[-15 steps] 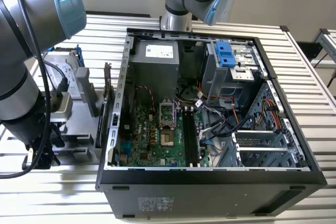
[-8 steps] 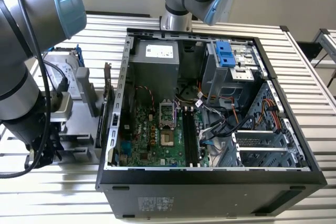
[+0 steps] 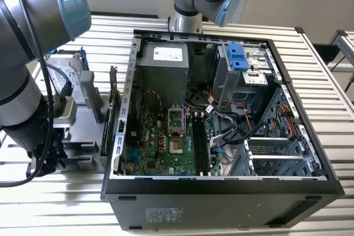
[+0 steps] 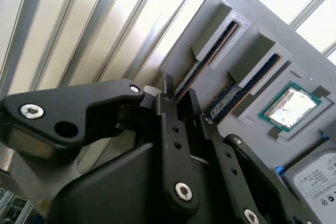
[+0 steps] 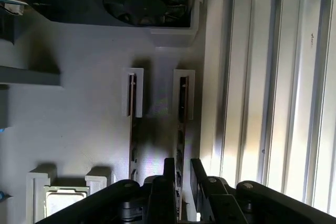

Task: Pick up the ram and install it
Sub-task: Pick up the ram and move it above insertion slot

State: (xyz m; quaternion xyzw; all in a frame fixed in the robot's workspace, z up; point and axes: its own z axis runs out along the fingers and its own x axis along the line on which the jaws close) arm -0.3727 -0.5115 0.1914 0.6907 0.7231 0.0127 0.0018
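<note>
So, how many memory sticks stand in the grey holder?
2, on edge in neighbouring slots of the grey holder. The first memory stick is on the slatted table's side, with the pincer at it; the second memory stick is nearer the square chip. None seems hidden.

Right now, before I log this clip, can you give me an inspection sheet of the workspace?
Surface: slatted metal table carrying an open computer case and a grey holder.
Job's things: ram stick standing on edge in a holder slot; second stick in the slot beside it.
Clutter: processor chip, hard drive and fan card on the holder.
Pincer: pincer at the ram stick, in both wrist views.
Cables: wire bundles inside the case.
Surroundings: another arm's base at the case's far edge.
</note>
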